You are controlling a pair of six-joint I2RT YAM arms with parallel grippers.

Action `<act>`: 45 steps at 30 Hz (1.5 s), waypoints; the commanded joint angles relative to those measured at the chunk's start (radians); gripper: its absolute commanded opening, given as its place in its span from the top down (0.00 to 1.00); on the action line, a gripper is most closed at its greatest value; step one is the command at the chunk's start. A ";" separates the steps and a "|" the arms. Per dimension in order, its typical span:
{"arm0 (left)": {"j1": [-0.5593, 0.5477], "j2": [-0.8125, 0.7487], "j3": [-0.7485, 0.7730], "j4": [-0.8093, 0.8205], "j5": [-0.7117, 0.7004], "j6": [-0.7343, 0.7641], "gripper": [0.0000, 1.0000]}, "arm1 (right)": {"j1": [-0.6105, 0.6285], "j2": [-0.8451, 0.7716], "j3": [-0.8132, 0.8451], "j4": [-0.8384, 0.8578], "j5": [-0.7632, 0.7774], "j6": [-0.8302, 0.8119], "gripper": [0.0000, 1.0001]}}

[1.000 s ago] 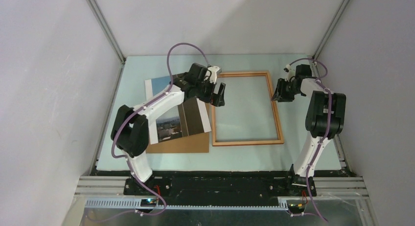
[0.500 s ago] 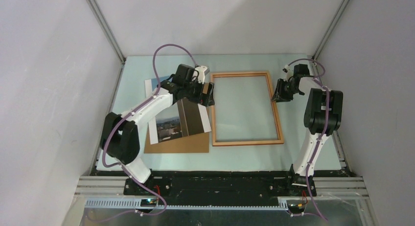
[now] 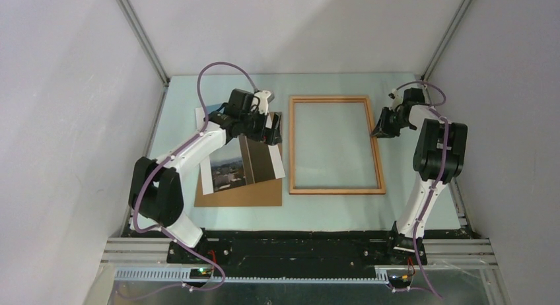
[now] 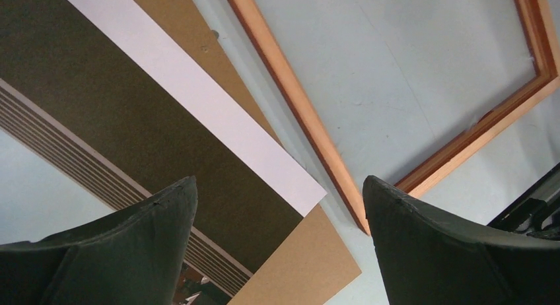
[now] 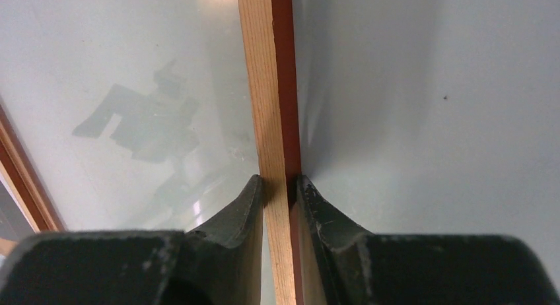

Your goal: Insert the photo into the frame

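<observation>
Right hand (image 5: 280,186) pinching rail of frame (image 5: 264,87), left hand (image 4: 277,206) wide open above photo (image 4: 99,120)

A: Overhead: even, diffuse light off pale walls. Only faint, soft shadows lie under the arms on the table (image 3: 330,212). Sharp across the view.
B: Right wrist: bright glare at the top edge beside the frame (image 5: 267,87), soft shadow right of its rail. Dark blotch at left, perhaps a reflection.
A: Left wrist: the left gripper (image 4: 279,179) reads dark, slightly soft.
</observation>
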 commanded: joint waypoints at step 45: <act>0.605 -0.185 -0.197 -0.147 -0.027 0.137 0.00 | 0.437 -0.372 0.010 -0.036 0.058 -0.102 0.03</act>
